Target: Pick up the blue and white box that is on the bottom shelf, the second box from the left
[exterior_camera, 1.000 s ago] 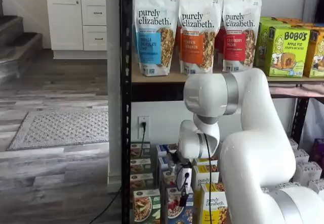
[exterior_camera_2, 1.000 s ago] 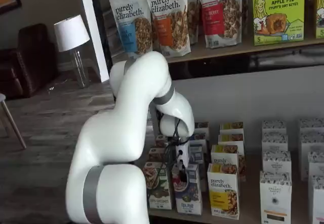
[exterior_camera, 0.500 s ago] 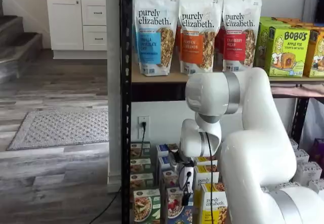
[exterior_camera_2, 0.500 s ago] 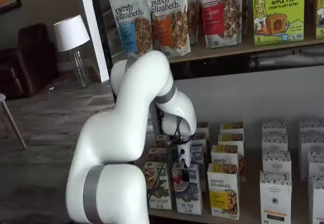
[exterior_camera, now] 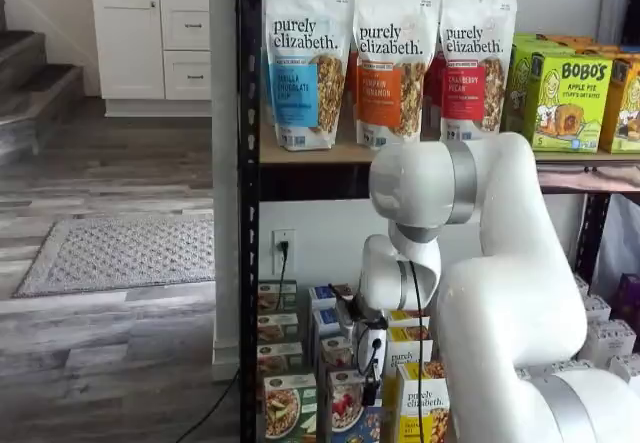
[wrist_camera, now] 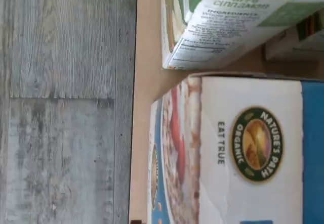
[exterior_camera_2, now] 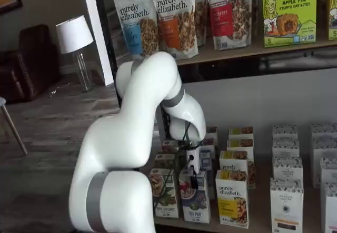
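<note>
The blue and white box (exterior_camera_2: 196,201) stands upright at the front edge of the bottom shelf (exterior_camera_2: 247,228), its face showing a bowl of granola with red berries; in the wrist view its white top panel (wrist_camera: 248,148) carries a round green and gold logo and the words "eat true", with a blue band along one side. A green box (exterior_camera_2: 163,191) stands just beside it on the left and a yellow and white box (exterior_camera_2: 231,196) just beside it on the right, with more rows of boxes behind. The white arm (exterior_camera_2: 137,138) bends down from a high elbow, its wrist pointing at the shelf, and the gripper (exterior_camera_2: 193,178) hangs right above the blue and white box, black fingers side-on in both shelf views, so I cannot tell from them how wide they stand; nothing is held. The wrist view shows the tan shelf board ending in a straight front edge, with grey wooden floor (wrist_camera: 66,102) beyond it, and a narrow strip of bare board between the green box (wrist_camera: 223,21) and the blue one
</note>
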### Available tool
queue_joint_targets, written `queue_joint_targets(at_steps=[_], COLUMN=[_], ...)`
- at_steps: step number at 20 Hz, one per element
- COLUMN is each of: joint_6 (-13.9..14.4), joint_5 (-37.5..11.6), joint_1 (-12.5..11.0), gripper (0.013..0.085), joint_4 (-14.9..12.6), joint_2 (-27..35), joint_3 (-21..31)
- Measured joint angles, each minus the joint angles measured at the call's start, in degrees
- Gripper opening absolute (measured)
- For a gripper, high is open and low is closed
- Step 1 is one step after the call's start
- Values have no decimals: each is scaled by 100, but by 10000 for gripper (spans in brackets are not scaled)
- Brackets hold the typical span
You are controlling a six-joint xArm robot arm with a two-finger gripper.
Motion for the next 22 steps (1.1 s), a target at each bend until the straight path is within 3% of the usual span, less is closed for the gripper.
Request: queue_joint_targets(at_steps=[6, 14, 22], joint_6=[-65, -56, 26], joint_5=[35, 78, 6], joint_1=[-16, -24, -9], gripper=[850, 650, 650], joint_4=[57, 40, -42], joint_2=[-8, 0, 8], joint_3=[-8, -26, -6])
